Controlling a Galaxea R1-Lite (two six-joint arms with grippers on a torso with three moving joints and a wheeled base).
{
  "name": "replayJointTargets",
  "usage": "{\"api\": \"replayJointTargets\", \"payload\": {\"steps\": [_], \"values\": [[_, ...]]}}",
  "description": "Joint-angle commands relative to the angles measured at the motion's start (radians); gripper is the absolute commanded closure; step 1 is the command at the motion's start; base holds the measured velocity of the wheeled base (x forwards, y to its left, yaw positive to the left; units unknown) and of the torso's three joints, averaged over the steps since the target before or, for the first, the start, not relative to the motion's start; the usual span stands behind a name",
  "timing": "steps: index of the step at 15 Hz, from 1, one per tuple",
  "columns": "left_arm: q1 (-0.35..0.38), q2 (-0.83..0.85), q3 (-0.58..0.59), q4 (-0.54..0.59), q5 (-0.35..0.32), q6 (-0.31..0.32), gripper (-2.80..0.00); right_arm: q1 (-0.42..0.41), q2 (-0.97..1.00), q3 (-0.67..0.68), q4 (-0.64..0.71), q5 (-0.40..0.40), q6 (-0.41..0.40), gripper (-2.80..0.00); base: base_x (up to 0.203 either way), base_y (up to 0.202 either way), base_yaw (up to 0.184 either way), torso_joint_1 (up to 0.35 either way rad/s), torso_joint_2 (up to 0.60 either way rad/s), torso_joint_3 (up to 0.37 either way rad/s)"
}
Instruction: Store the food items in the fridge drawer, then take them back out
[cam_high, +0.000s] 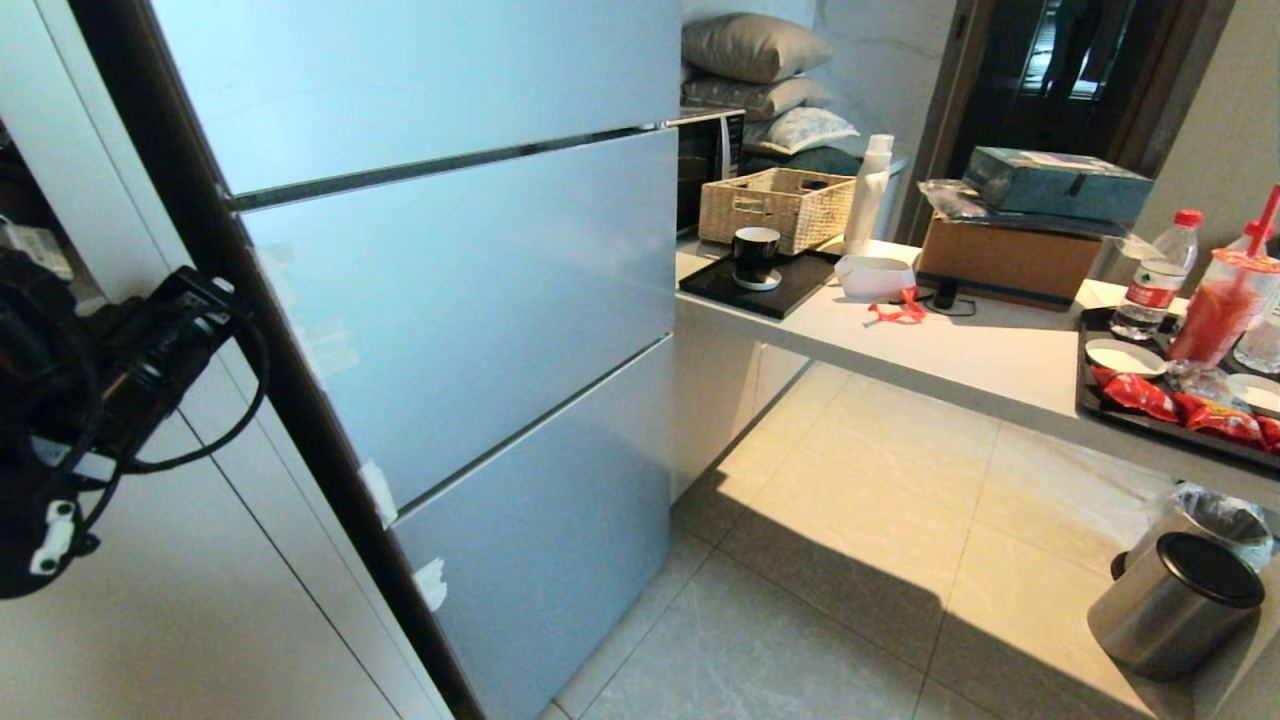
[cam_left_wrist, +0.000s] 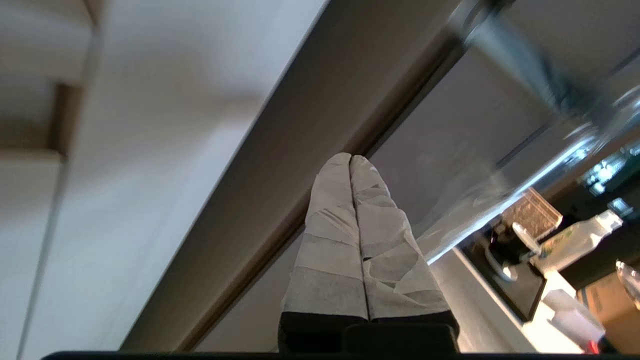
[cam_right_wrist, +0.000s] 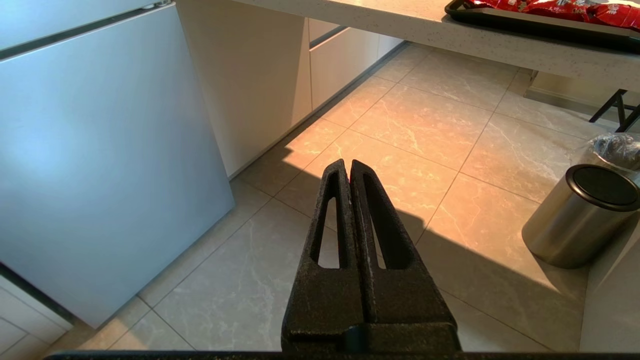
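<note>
Before closed fridge (cam_high: 460, 300): left gripper (cam_left_wrist: 351, 159) (empty)

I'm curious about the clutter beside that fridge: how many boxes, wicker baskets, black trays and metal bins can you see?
Boxes: 2 (cardboard box, blue box on top of it)
Wicker baskets: 1 (wicker basket)
Black trays: 2 (tray under the mug, tray with snacks)
Metal bins: 1 (metal bin)
Total: 6
</note>
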Motion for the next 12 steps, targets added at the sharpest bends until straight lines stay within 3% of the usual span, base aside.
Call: {"api": "replayJointTargets", "payload": {"steps": [1, 6, 12], "values": [[-0.012, 0.038, -0.004, -0.006, -0.040, -0.008, 0.00, 0.000, 0.002, 0.000, 0.000, 0.000, 0.001, 0.00, 0.000, 0.000, 0.000, 0.000, 0.00, 0.000], [-0.068, 0.032, 0.016, -0.006, -0.050, -0.019, 0.00, 0.000, 0.002, 0.000, 0.000, 0.000, 0.001, 0.00, 0.000, 0.000, 0.000, 0.000, 0.00, 0.000], [-0.104, -0.050, 0.096, -0.008, -0.138, -0.019, 0.00, 0.000, 0.002, 0.000, 0.000, 0.000, 0.001, 0.00, 0.000, 0.000, 0.000, 0.000, 0.00, 0.000]]}}
